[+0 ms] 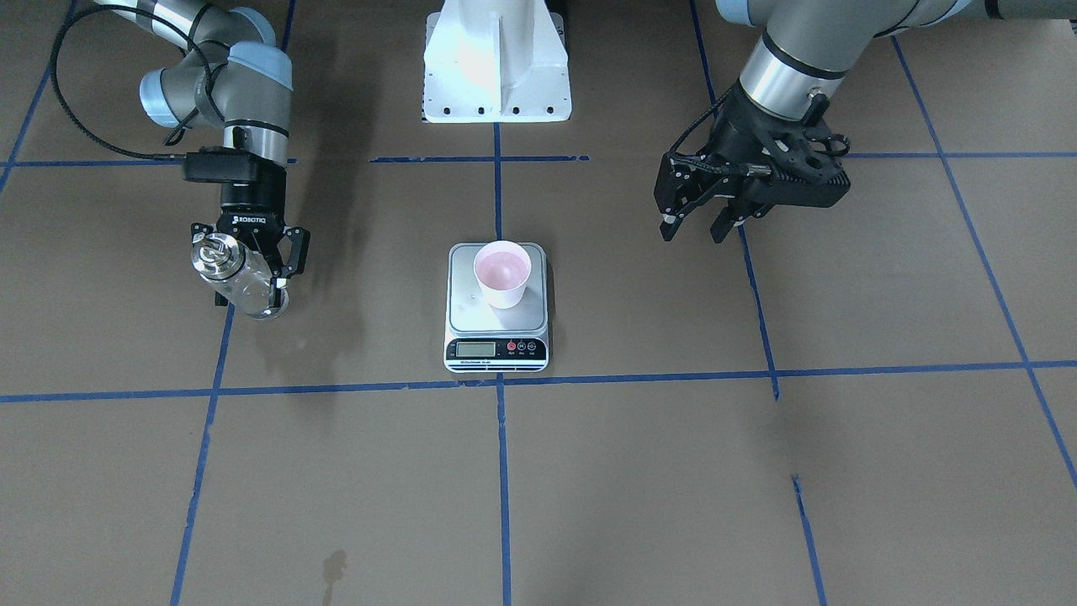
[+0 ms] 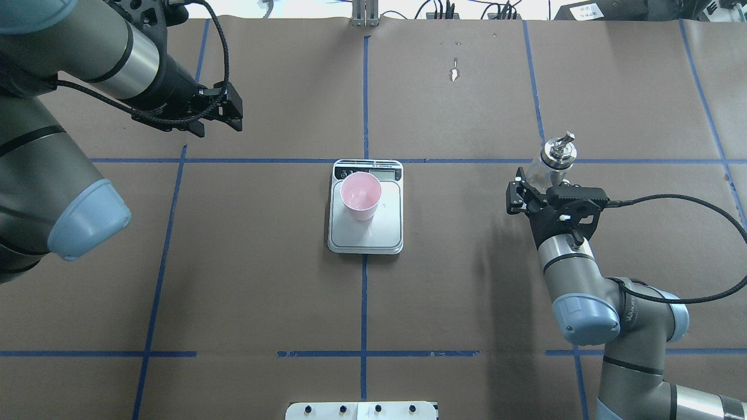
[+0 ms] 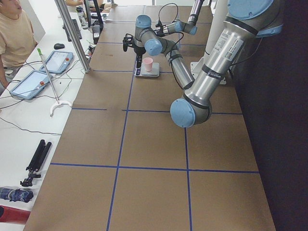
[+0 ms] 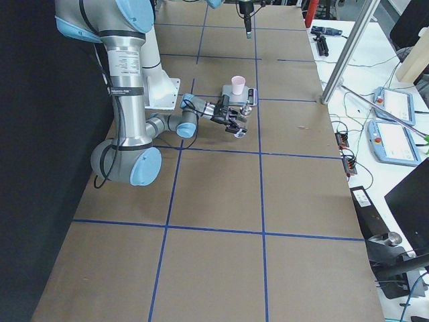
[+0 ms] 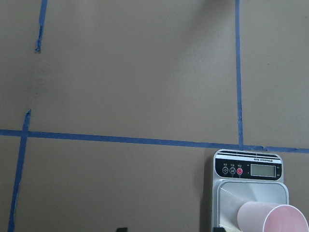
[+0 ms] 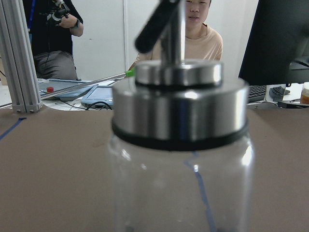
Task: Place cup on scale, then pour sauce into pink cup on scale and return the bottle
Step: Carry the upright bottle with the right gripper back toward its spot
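Pink tapered cup [image 1: 502, 273] tops flat silver scale [image 1: 468, 308].

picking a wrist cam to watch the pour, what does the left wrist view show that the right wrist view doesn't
Only the left wrist view: the scale with its display and buttons, and the cup standing on its platform. Only the right wrist view: the bottle close up, its metal cap and spout, and a person in a beige shirt beyond the table. Both: the brown table with blue tape lines.
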`<state>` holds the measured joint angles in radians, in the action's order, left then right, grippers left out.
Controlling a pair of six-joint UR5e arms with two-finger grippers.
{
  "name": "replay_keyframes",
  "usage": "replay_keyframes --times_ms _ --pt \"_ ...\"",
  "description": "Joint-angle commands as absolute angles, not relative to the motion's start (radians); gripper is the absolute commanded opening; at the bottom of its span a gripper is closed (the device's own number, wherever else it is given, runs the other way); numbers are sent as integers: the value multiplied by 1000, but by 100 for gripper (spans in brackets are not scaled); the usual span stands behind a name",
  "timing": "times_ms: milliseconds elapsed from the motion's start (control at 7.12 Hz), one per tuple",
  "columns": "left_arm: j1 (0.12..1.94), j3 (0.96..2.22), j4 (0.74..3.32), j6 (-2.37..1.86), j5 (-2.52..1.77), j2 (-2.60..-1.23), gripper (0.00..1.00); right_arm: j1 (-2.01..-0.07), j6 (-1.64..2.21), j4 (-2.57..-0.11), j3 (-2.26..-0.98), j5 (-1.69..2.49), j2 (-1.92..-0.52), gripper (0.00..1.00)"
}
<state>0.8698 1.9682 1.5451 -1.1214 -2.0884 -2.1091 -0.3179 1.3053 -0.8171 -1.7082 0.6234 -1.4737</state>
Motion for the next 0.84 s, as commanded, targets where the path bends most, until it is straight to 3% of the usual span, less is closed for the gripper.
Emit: replay_keyframes --times_ms 0,702 --pt "873 1974 1543 -1123 -2088 -2109 67 -324 1292 -720 -1616 580 -1488 0" --pt "880 1976 1543 -1121 -2086 -2108 67 -321 1296 -693 -1577 575 -1485 0"
